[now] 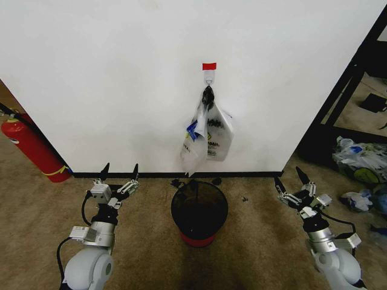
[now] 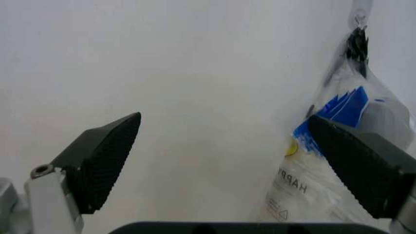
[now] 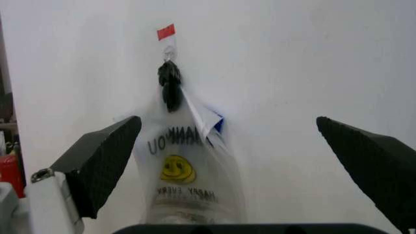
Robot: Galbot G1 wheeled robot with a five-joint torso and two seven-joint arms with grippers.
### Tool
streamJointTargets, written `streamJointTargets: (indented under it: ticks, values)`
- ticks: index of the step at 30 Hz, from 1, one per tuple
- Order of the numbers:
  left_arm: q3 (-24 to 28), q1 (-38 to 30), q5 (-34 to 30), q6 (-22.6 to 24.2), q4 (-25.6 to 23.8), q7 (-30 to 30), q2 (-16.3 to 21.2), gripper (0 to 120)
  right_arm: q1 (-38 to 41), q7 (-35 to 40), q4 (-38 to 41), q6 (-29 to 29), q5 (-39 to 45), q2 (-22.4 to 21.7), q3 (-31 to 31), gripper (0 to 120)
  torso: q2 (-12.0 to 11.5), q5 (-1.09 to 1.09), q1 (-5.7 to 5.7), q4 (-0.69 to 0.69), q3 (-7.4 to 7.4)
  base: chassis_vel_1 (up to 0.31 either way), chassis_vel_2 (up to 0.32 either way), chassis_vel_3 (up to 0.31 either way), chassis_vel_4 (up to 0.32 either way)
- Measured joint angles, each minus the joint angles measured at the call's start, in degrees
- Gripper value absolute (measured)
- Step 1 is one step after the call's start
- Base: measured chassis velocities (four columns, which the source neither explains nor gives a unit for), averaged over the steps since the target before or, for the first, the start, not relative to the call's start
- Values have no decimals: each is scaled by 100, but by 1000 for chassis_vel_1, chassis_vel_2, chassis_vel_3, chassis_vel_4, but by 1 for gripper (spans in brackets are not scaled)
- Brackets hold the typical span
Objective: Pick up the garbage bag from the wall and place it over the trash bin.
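We see the garbage bag hanging from the red-taped hook on the wall, directly above the trash bin. Our left claw and right claw sit low beside the bin, both spread wide, empty. We should pinch just below the knot and lift upward off the hook.

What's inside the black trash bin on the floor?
The trash bin looks dark inside, with no liner over its rim; its bottom is too shadowed to tell. The garbage bag hangs above it on the wall. Both grippers are open, low beside it.
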Motion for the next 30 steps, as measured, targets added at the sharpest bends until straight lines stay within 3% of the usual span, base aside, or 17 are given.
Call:
streamJointTargets:
  ticks: [3,7,12,20,25,30]
  values:
    - [28,-3,45,0,0,-1,0,100,208,699,28,120,87,-103,-444,100,0,0,0,-1,0,0,0,0,0]
    - [125,-11,128,5,10,-2,-20,100,1053,1521,-120,211,345,-104,-1162,100,0,-1,0,0,0,0,0,0,0]
    - [147,-37,175,13,59,-4,-27,100,2092,2027,-439,114,414,96,-2080,100,0,-2,1,3,1,0,0,0,0]
    - [1,-39,175,15,126,-34,-14,100,3646,2122,-1444,-103,670,520,-3289,98,-1,-2,1,2,1,0,0,0,0]
    - [-51,-16,170,3,142,-51,-13,100,4362,2113,-2229,-69,559,727,-3586,97,-1,-1,1,1,1,0,0,0,0]
    - [-79,-16,170,-29,169,-66,-22,100,4675,2094,-2559,-78,551,833,-3727,85,-1,0,1,2,1,0,0,0,0]
